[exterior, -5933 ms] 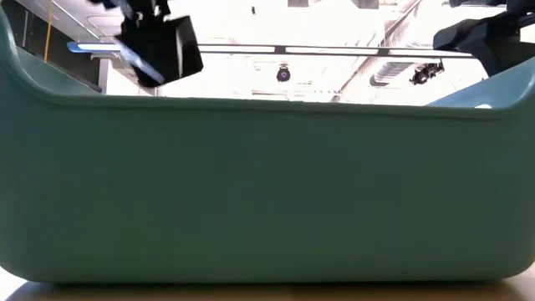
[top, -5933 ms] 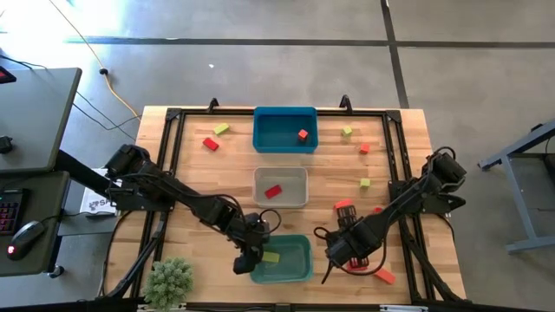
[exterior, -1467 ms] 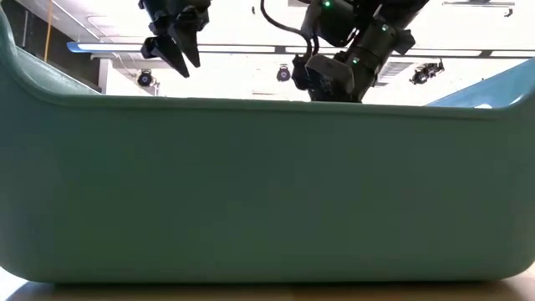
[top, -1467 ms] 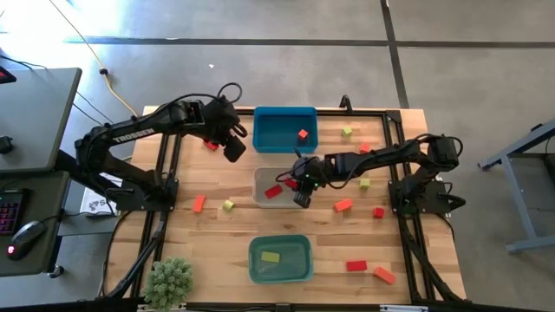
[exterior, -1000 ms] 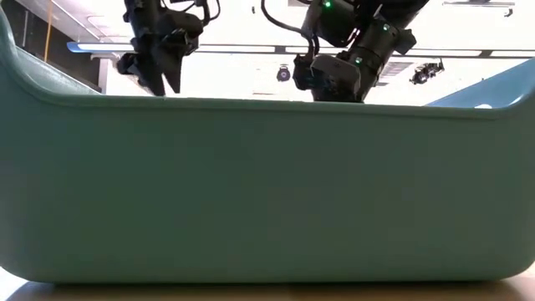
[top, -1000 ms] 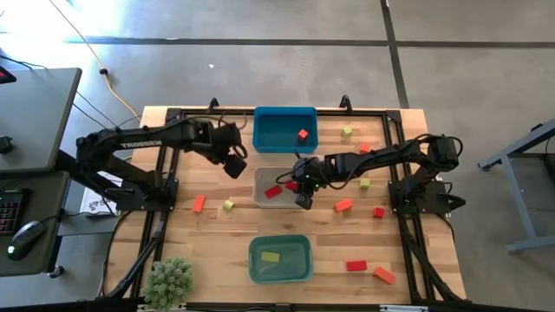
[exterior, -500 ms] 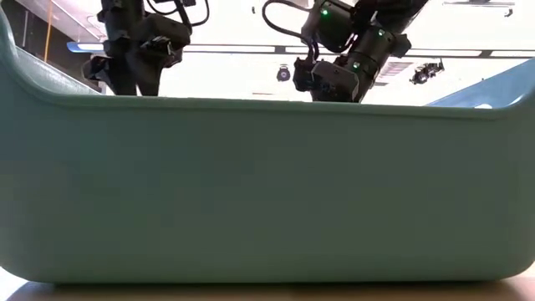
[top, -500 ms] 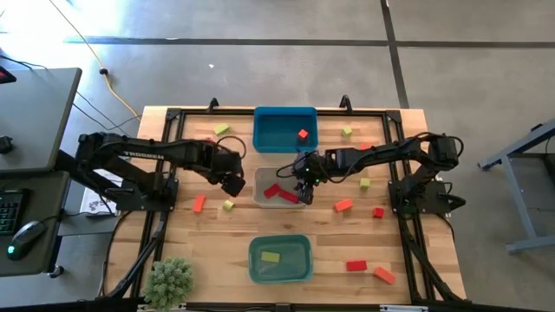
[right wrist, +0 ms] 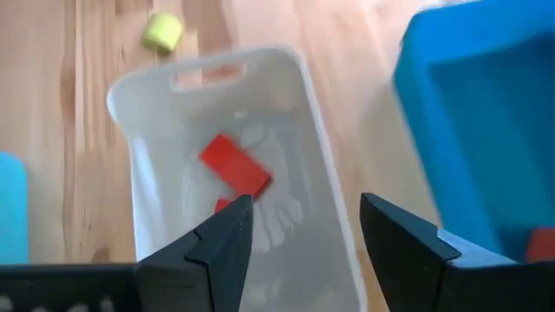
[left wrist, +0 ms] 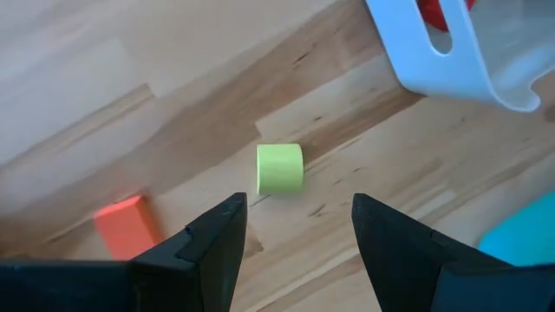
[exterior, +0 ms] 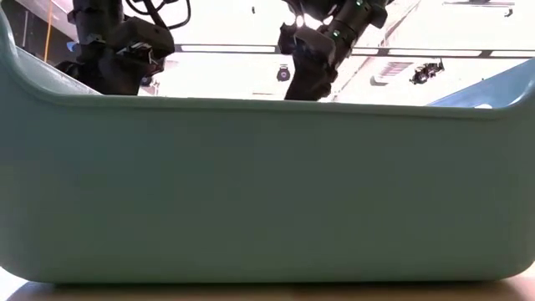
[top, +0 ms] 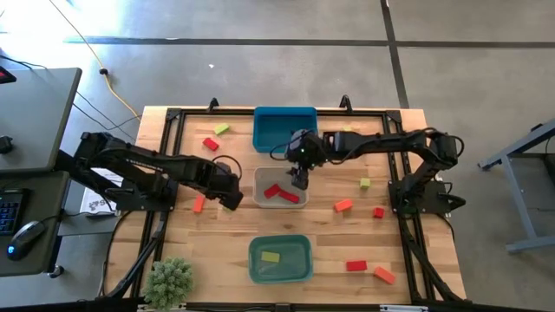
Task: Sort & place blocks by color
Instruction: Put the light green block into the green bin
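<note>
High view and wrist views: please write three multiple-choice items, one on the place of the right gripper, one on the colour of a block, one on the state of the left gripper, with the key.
1. The right gripper hangs over: A the plant; B the clear-grey bin; C an orange block.
2. The lone block in the teal bin is: A red; B orange; C yellow-green.
3. The left gripper is: A open; B shut on an orange block; C shut on nothing.
Key: 1 B, red blocks in that bin show in its wrist view; 2 C, seen from above; 3 A, its fingers stand apart, a loose block on the table ahead of them.
</note>
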`<move>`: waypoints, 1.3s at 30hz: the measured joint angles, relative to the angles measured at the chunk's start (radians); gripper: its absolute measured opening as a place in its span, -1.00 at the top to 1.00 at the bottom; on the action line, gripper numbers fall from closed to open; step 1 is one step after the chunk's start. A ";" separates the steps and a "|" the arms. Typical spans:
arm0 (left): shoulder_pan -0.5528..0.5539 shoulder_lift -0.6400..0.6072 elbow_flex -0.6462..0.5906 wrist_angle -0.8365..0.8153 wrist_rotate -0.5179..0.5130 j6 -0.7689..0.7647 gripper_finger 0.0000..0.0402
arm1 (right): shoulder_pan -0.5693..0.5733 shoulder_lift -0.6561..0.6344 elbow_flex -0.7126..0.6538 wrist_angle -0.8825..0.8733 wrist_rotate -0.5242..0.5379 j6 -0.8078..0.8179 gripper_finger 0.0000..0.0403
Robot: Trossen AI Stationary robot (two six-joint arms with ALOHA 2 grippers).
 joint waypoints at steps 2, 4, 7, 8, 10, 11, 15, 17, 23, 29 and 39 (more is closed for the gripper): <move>-0.012 0.002 -0.020 0.023 -0.001 -0.021 0.01 | -0.011 0.000 0.022 -0.023 0.000 -0.004 0.01; -0.026 0.019 -0.040 0.055 -0.006 -0.036 0.01 | -0.023 0.000 0.044 -0.035 0.000 -0.004 0.01; -0.040 0.039 -0.054 0.056 -0.011 -0.050 0.01 | -0.040 0.000 0.066 -0.039 0.000 -0.004 0.01; -0.044 0.053 -0.058 0.058 -0.011 -0.055 0.01 | -0.045 0.000 0.070 -0.045 0.000 -0.004 0.01; -0.047 0.080 -0.069 0.063 -0.011 -0.056 0.01 | -0.054 0.000 0.078 -0.046 0.000 -0.004 0.01; -0.047 0.092 -0.072 0.078 -0.011 -0.052 0.01 | -0.058 0.000 0.082 -0.045 0.000 -0.004 0.01; -0.047 0.153 -0.076 0.133 -0.011 -0.024 0.01 | -0.070 0.000 0.083 -0.055 0.000 -0.004 0.01; -0.047 0.180 -0.075 0.164 -0.011 -0.006 0.01 | -0.073 0.000 0.083 -0.061 0.000 -0.003 0.01; -0.046 0.259 -0.075 0.171 -0.011 0.004 0.01 | -0.072 0.000 0.083 -0.072 0.000 -0.001 0.01; -0.046 0.319 -0.075 0.180 -0.005 0.034 0.01 | -0.072 0.000 0.083 -0.075 0.000 0.021 0.01; -0.035 0.349 -0.070 0.187 0.034 0.182 0.40 | -0.072 0.000 0.083 -0.095 -0.018 0.036 0.01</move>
